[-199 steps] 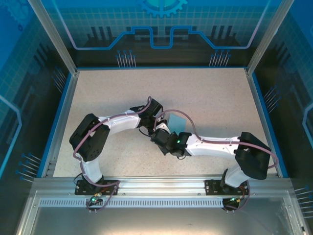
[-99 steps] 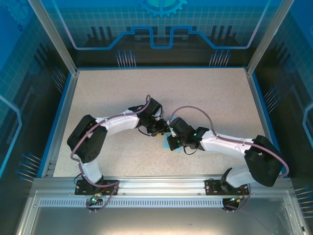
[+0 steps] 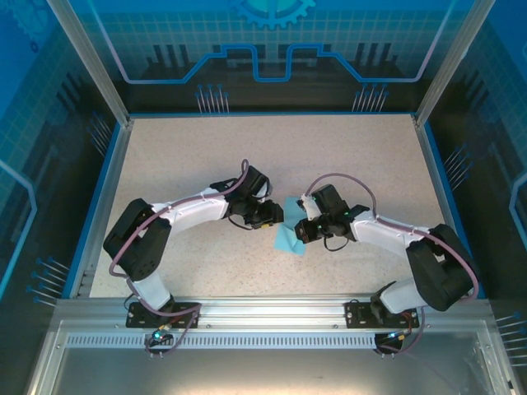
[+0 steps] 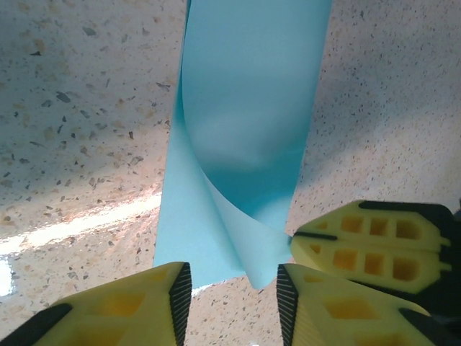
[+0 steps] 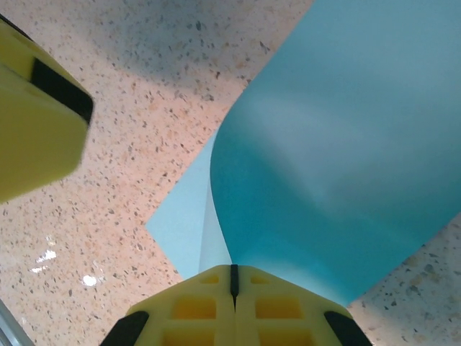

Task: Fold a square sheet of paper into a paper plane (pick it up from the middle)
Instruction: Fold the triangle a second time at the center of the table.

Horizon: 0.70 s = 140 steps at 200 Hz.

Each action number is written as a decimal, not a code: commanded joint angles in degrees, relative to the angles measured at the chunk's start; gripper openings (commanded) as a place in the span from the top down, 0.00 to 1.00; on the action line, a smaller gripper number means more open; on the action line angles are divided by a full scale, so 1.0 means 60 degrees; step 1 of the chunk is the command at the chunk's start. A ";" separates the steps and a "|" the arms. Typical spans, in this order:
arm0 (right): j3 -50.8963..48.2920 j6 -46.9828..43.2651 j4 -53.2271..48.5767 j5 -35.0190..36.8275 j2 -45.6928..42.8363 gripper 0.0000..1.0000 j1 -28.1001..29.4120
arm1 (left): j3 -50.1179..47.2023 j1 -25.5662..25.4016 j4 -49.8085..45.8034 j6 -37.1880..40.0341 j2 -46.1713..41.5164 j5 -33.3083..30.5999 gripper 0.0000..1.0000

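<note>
The light-blue square sheet of paper (image 3: 287,239) lies between the two grippers at the table's middle, with one part curled up and over itself. My right gripper (image 3: 302,230) is shut on the edge of the raised flap (image 5: 346,158), its fingers (image 5: 194,310) pressed together. My left gripper (image 3: 272,216) stands open just left of the sheet. In the left wrist view a loose corner of the paper (image 4: 245,108) points down into the gap of my left gripper (image 4: 234,277), and neither pad pinches it. The right gripper's yellow fingers (image 4: 374,245) sit close by.
The speckled beige table (image 3: 362,156) has a raised blue rim (image 3: 105,206) on its sides and an aluminium rail (image 3: 263,309) along the near edge. Both arms bend inward, their wrists nearly touching over the sheet.
The right arm has moved a little to the right, carrying the paper's flap. The left gripper has opened and backed slightly left.
</note>
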 commanded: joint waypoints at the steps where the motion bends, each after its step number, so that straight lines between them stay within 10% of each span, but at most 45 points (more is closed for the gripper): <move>1: 0.0267 -0.0658 -0.0252 -0.0465 0.0368 1.00 -0.0326 | -0.0004 -0.0138 -0.0023 0.0115 0.0102 0.0095 0.63; 140: 0.1222 -0.2140 -0.0809 -0.0672 0.1596 1.00 -0.1117 | 0.0793 -0.0769 0.0086 -0.0133 0.1080 0.0291 0.70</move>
